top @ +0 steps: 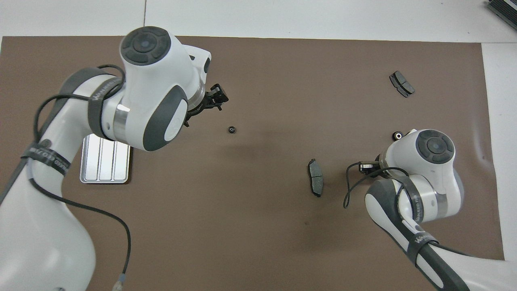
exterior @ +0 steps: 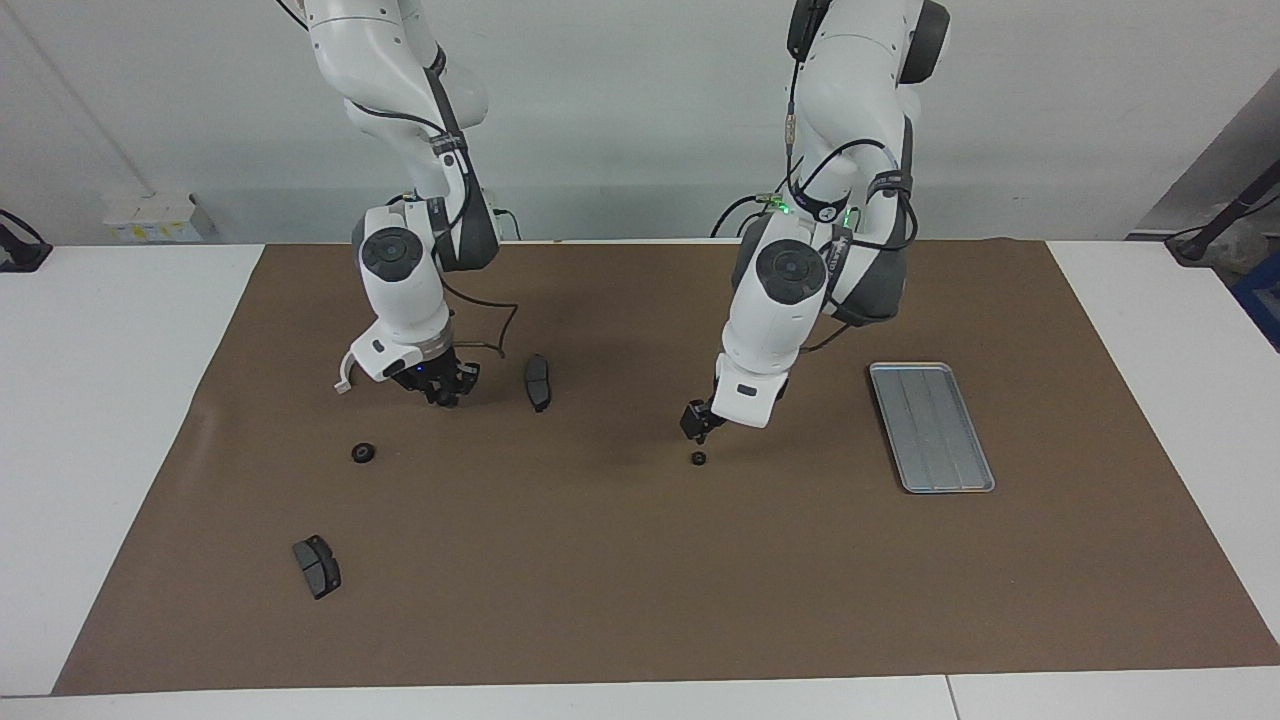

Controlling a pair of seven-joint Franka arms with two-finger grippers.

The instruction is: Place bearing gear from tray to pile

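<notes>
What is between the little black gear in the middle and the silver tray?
Only bare brown mat lies between the small gear and the tray, shown clearly in the facing view.

A brown mat (exterior: 640,560) covers most of the white surface (exterior: 100,400), leaving bare strips at both ends and along the edge farthest from the robots. A pale wall (exterior: 620,120) rises past the robots. Against it, toward the right arm's end, sits a white box (exterior: 150,215) with yellow labels. A black pole (exterior: 1225,215) slants at the left arm's end.
</notes>
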